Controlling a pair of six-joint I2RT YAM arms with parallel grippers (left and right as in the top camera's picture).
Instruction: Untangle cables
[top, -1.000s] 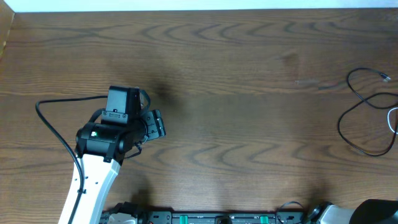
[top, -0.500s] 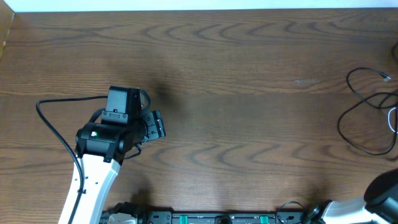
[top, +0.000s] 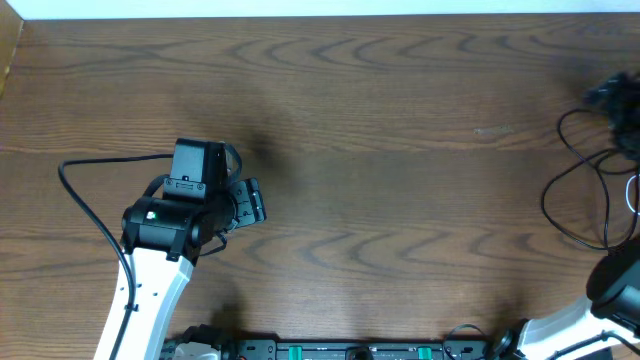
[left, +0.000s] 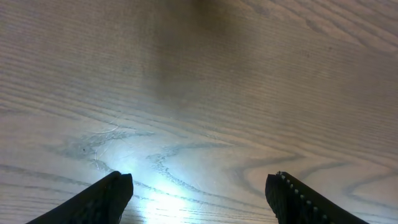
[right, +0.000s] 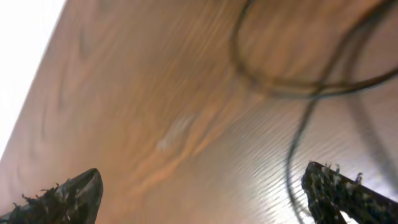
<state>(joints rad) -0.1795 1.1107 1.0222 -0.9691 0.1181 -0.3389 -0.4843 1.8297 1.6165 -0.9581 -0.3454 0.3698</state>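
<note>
From above, the thin black cables (top: 606, 200) lie looped at the far right edge of the brown wooden table (top: 400, 110), well apart from the left gripper (left: 199, 190). Its wrist view shows only bare wood, jaws standing wide apart. The right gripper (right: 202, 186), jaws likewise spread, sees blurred black loops just ahead.

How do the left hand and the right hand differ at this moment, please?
The left hand is over only table; the right hand is over the cables. The left hand's view is sharp; the right hand's is blurred. Both hands are open and hold nothing.
</note>
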